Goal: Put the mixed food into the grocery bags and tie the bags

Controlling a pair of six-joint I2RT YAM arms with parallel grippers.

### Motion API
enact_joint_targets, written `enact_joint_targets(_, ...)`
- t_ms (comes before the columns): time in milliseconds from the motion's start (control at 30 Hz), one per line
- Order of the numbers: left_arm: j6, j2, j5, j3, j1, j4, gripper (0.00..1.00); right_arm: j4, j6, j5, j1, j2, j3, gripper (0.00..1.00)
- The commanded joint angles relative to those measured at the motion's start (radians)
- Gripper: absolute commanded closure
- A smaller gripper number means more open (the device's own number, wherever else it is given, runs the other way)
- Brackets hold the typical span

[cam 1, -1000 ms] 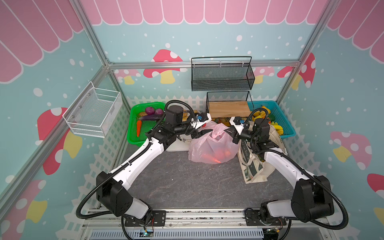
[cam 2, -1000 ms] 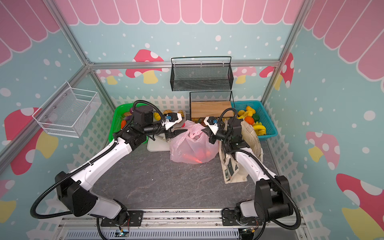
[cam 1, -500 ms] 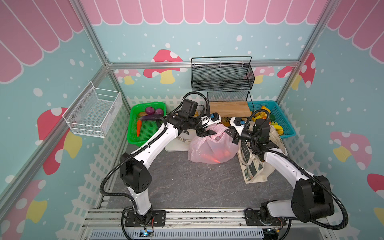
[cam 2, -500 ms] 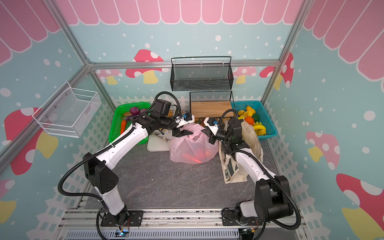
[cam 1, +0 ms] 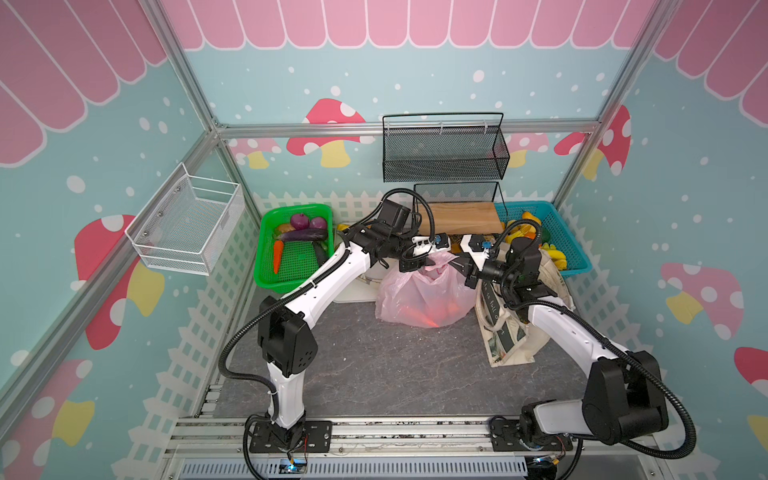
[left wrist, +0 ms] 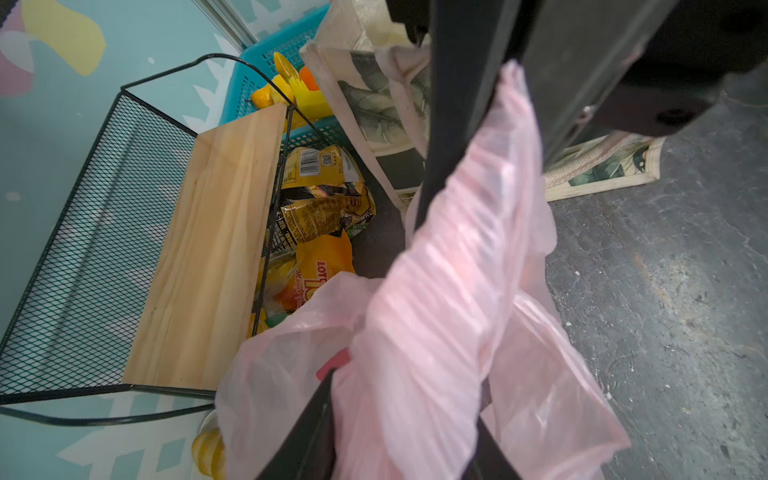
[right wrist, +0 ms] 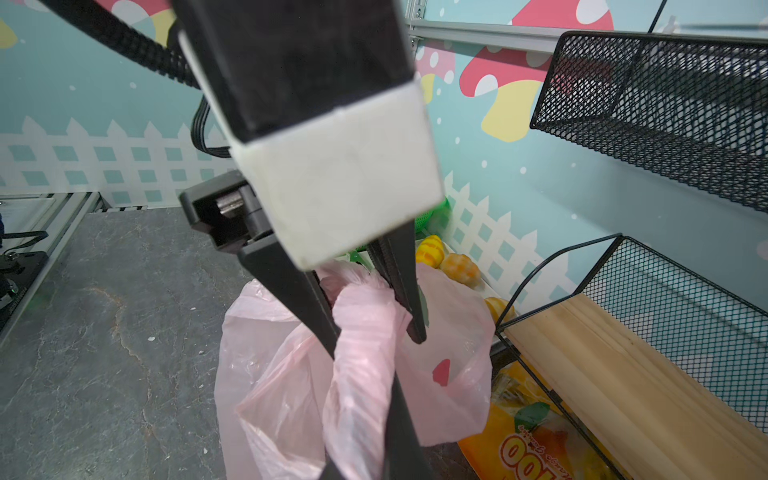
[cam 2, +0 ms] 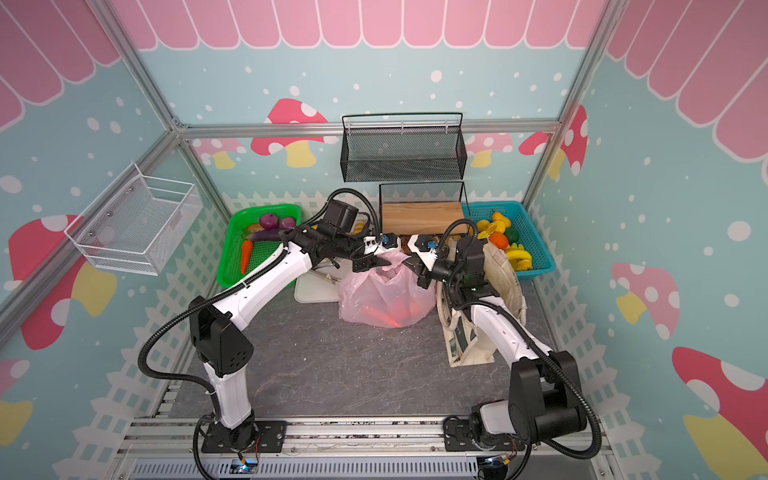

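The pink bag (cam 1: 424, 297) (cam 2: 386, 297) stands on the dark mat (cam 1: 395, 365), just past its middle toward 12 o'clock. It bulges, and the red-orange food (cam 1: 434, 312) inside shows through the plastic only as a blur that cannot be sorted into kinds. Its two handle strands rise to the top, where both grippers meet. The right gripper (cam 1: 462, 268), reaching from 3 o'clock, has its fingers pressed together on one twisted pink strand. The left gripper (cam 1: 417, 262), reaching from 9 o'clock, has its fingers (right wrist: 405, 299) set narrow on either side of the same strand, with bunched plastic filling the gap; whether they pinch it firmly cannot be told. At 3 o'clock of the bag, just beside it, the canvas tote (cam 1: 513, 332) slumps on the mat, partly covered by the right arm (cam 1: 561, 328). At 12 o'clock stands a black wire rack (cam 1: 457, 193) holding a wooden board (cam 1: 459, 218), and snack packets (left wrist: 324, 208), yellow and orange, lie on the mat at its front. At 10 o'clock the green basket (cam 1: 261, 266) holds a carrot (cam 1: 277, 255) and an eggplant (cam 1: 301, 235). At 2 o'clock sits a blue basket (cam 1: 577, 270) of yellow and orange fruit (cam 1: 524, 227).
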Motion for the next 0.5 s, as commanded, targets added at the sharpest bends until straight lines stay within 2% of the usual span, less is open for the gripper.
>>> enact_joint_targets(0, 0.029, 0.009, -0.019, 0.028, 0.000, -0.026, 0.75, 0.035, -0.017, -0.024, 0.006, -0.017, -0.013, 1.00)
enact_joint_targets(100, 0.029, 0.003, -0.015, 0.021, 0.000, -0.026, 0.87, 0.028, -0.032, -0.003, 0.004, -0.016, -0.014, 1.00)
enact_joint_targets(167, 0.032, -0.003, -0.011, 0.013, 0.000, -0.025, 0.93, 0.023, -0.048, 0.013, 0.004, -0.018, -0.015, 0.96)
enact_joint_targets(333, 0.048, -0.026, -0.004, -0.011, -0.001, -0.025, 1.00, -0.035, -0.158, 0.112, 0.003, -0.060, -0.040, 0.65)
enact_joint_targets(467, 0.071, -0.042, -0.018, -0.034, -0.005, -0.004, 1.00, -0.091, -0.256, 0.113, 0.003, -0.081, -0.052, 0.49)
